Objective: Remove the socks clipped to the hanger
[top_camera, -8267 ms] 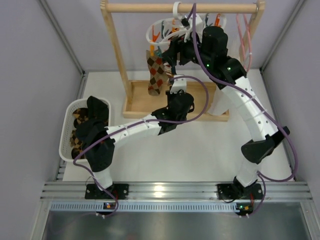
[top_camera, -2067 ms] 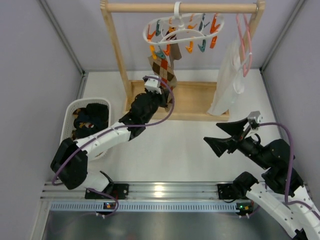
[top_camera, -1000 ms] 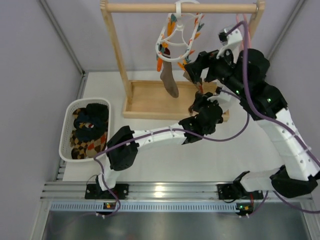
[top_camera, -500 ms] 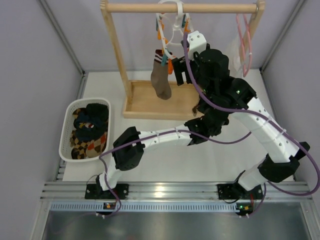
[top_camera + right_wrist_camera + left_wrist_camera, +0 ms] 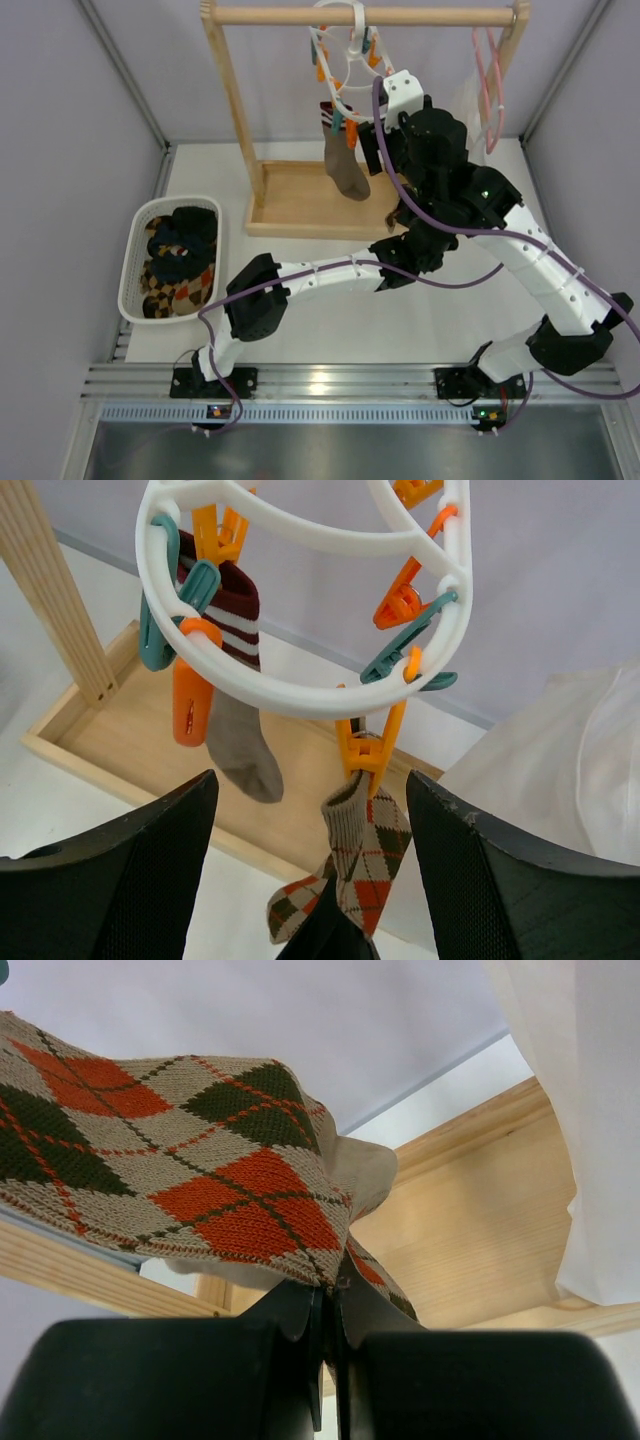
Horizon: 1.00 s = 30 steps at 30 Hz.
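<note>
The white ring hanger hangs from the rail with orange and teal clothespins. An orange clothespin holds the cuff of an argyle sock. My left gripper is shut on that sock's lower part, below the pin. The right gripper is open just below the ring, its fingers standing either side of the orange pin and cuff without touching them. A grey sock with a maroon striped cuff hangs from other pins on the ring's left. From above, that grey sock dangles beside the right gripper.
The wooden rack's rail and its base tray stand at the back. A white garment on a pink hanger hangs to the right. A white basket with several socks sits at the left.
The hanger has turned edge-on and swung, carrying the grey sock to the right. The right gripper has come in under the ring and its jaws have widened a little. The left gripper stays shut.
</note>
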Tool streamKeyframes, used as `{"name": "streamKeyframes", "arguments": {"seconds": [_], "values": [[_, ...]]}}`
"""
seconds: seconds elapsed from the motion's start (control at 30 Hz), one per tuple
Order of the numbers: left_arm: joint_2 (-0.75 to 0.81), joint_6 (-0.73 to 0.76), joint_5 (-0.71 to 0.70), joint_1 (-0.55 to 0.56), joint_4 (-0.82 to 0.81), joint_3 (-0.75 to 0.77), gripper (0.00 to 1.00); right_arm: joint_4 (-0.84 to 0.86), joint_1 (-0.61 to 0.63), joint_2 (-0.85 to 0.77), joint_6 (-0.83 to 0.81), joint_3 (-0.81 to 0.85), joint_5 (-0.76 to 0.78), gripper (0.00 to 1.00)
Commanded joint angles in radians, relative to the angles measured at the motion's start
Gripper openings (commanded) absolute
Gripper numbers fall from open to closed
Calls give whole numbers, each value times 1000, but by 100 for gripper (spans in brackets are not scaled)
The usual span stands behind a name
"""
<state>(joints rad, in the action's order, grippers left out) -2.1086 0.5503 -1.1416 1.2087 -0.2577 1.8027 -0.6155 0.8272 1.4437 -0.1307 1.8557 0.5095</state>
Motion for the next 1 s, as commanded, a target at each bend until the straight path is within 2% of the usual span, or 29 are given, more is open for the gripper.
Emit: {"name": "streamKeyframes", "arguments": {"seconds": [0.0,0.37,0.67,0.77,0.97], "values": [[1,-23,-9,8,-12,34,0,80,13,-49,3,-18,-22,73],[9,-36,-15,23,-12,32,0,71,1,61,-61,85,66,71],[15,-53,-10,23,-12,23,0,99,-17,92,-78,92,100,68],[18,-61,-7,23,-12,17,0,120,-23,96,-84,91,101,61],[27,-73,-3,25,-12,-3,0,149,-23,112,-104,100,133,54]]}}
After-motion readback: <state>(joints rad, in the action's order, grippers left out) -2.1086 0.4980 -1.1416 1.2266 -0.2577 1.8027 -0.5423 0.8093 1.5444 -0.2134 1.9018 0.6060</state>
